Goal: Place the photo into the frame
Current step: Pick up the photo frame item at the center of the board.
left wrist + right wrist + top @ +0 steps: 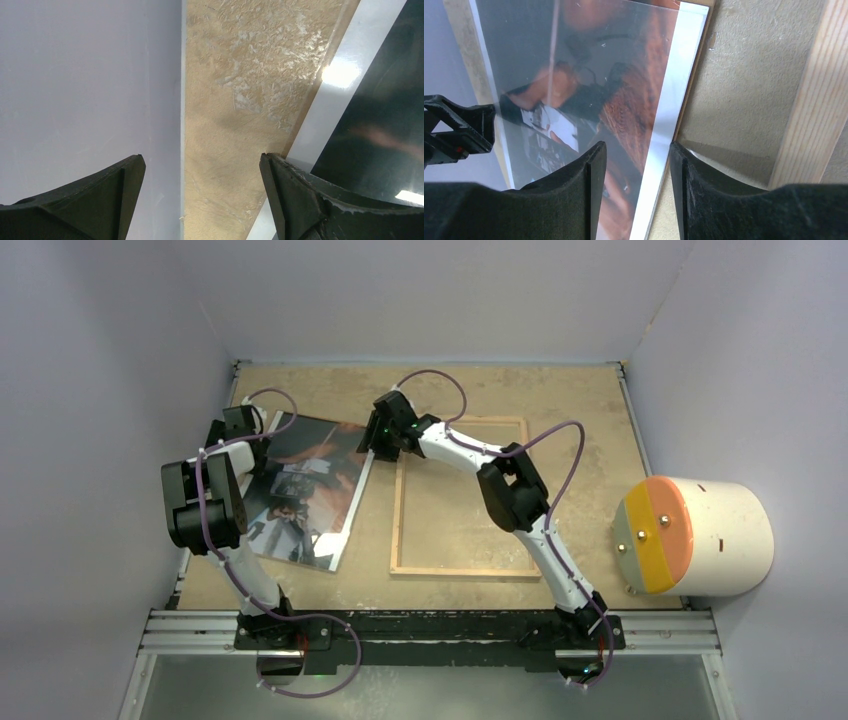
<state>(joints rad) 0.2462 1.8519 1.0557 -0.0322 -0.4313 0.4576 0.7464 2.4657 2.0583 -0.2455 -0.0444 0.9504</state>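
Note:
The photo (305, 490), a dark glossy print with orange-brown patches and a white border, lies flat on the left of the table. Beside it on the right lies the frame (398, 510), a thin light-wood rectangle with bare table inside. My right gripper (375, 440) hovers over the photo's far right edge. In the right wrist view its jaws (638, 150) stand open astride the white border of the photo (589, 75), with the frame's rail (819, 100) to the right. My left gripper (202, 165) is wide open and empty at the photo's (370, 125) far left corner, beside the wall.
A brown board edge (696, 75) shows under the photo's border. A white cylinder with an orange and yellow end (690, 535) lies at the table's right edge. Grey walls (90, 75) close in the left, back and right. A metal rail (430, 632) carries the arm bases.

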